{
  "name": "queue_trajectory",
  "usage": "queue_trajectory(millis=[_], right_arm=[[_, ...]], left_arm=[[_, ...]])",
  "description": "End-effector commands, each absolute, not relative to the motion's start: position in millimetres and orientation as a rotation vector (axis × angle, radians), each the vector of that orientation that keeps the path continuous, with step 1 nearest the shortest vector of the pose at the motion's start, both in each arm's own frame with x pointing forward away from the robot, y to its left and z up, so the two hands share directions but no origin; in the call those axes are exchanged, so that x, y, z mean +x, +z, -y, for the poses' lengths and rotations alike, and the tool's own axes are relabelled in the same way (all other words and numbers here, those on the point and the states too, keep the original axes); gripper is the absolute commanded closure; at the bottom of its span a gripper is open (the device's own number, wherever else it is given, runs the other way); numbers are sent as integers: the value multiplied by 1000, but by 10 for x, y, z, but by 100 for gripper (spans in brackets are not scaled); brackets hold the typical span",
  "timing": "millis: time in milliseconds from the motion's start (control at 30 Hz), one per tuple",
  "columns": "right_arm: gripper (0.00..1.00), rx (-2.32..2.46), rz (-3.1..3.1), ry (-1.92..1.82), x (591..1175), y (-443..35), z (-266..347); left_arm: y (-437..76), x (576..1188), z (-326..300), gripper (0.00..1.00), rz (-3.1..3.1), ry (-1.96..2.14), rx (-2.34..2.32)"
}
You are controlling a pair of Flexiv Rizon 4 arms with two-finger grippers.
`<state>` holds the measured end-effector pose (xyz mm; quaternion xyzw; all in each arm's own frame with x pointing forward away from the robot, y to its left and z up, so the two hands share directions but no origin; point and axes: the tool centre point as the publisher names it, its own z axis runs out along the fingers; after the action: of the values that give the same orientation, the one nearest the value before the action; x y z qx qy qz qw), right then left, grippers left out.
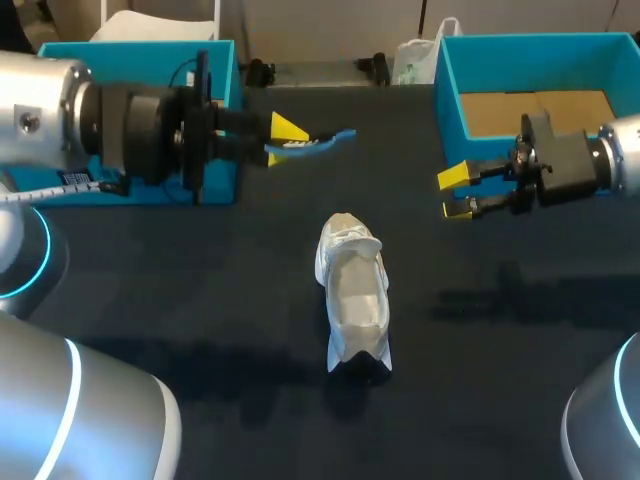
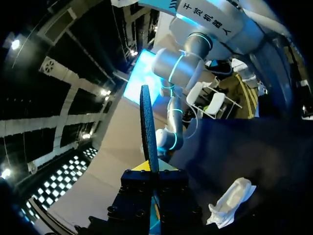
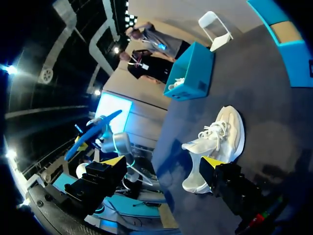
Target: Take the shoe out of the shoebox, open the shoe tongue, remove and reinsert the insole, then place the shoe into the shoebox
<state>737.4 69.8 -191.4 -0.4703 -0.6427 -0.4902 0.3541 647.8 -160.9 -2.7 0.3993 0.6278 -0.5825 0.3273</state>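
The white shoe point(image 1: 352, 290) lies on the dark table's middle, its opening facing up; it also shows in the wrist views point(image 2: 230, 200) point(image 3: 217, 142). My left gripper point(image 1: 282, 142) hangs above the table at the back left, shut on a blue insole point(image 1: 318, 141). The insole point(image 2: 148, 132) stands edge-on between its fingers, and the right wrist view shows it too point(image 3: 93, 132). My right gripper point(image 1: 458, 193) is open and empty, held in the air to the right of the shoe, in front of the blue shoebox point(image 1: 446, 95). The shoe lies ahead of its fingertips point(image 3: 211, 161).
A second blue box point(image 1: 222, 62) stands at the back left behind my left arm, with something white inside point(image 3: 176, 85). The right box point(image 3: 281, 29) has a brown cardboard floor point(image 1: 540, 110).
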Motion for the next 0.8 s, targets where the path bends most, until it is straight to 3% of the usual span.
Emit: queue_trajectory(millis=[33,333,800], right_arm=[[0,-1219,1663,-1266,7376,-1912,-715],[0,-1265,1556,-1189,7322,-1797,-685],[0,-1268,1531,-1172,7320,-1752,-677]], left_arm=[[-177,6442,1645,100,-1071,-1137,1317],[-740,6750,1785,100,-820,-904,1437],[-859,6846,1816,100,-827,-906,1418]])
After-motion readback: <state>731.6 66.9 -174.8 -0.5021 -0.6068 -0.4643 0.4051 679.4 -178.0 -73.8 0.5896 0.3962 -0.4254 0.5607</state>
